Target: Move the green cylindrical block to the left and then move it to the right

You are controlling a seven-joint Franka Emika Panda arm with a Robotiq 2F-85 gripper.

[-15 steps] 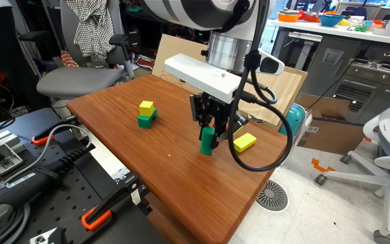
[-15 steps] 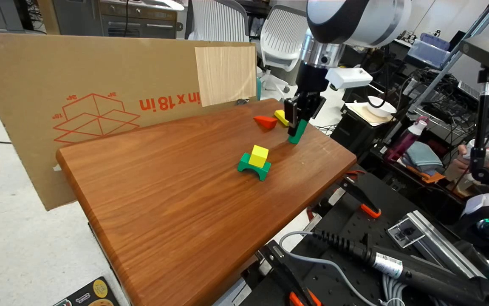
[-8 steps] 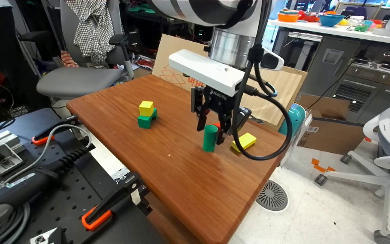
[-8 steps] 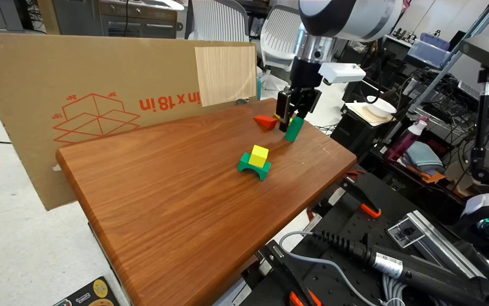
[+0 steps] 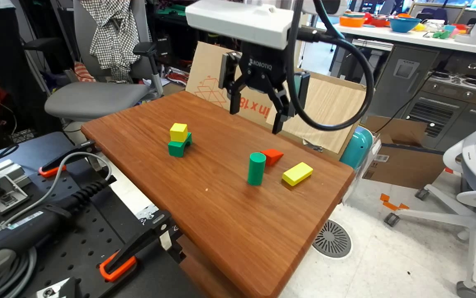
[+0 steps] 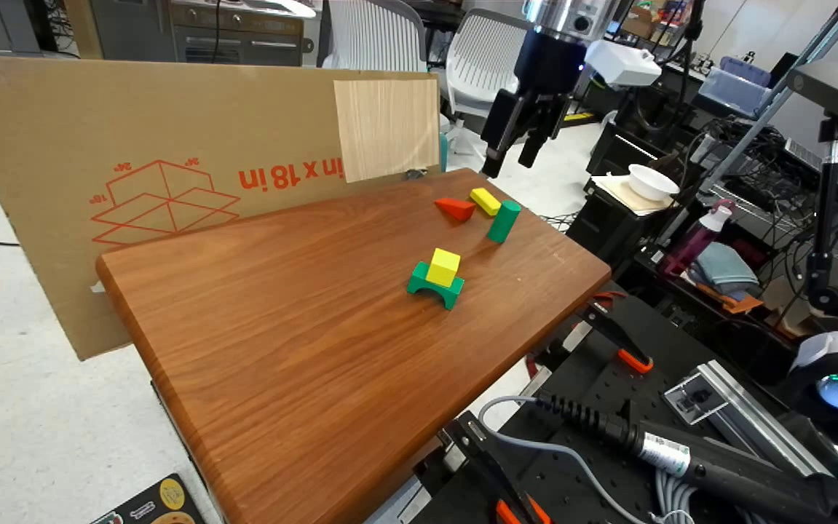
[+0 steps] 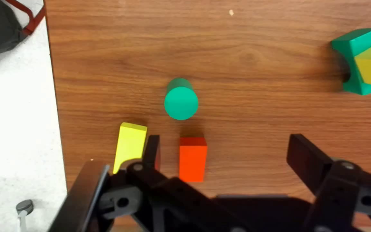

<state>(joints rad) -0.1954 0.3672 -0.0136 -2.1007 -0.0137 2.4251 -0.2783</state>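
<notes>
The green cylindrical block [image 5: 256, 169] stands upright on the wooden table, and I see it in both exterior views. In the wrist view its round top [image 7: 181, 103] shows above the gap between my fingers. My gripper [image 5: 256, 118] hangs well above the table, apart from the block. Its jaws are spread wide with nothing between them, as the wrist view also shows. No part of the block's top is hidden.
Close to the cylinder lie a red wedge-like block [image 5: 272, 156] and a flat yellow block [image 5: 297, 174]. Farther along the table, a green arch block [image 6: 449, 291] carries a yellow cube [image 6: 443, 267]. A cardboard sheet [image 6: 193, 131] stands along one table edge.
A second ago the jaws were around the green cylindrical block near the tabletop. They have opened and let it go, and the gripper has risen away, leaving the block standing.
</notes>
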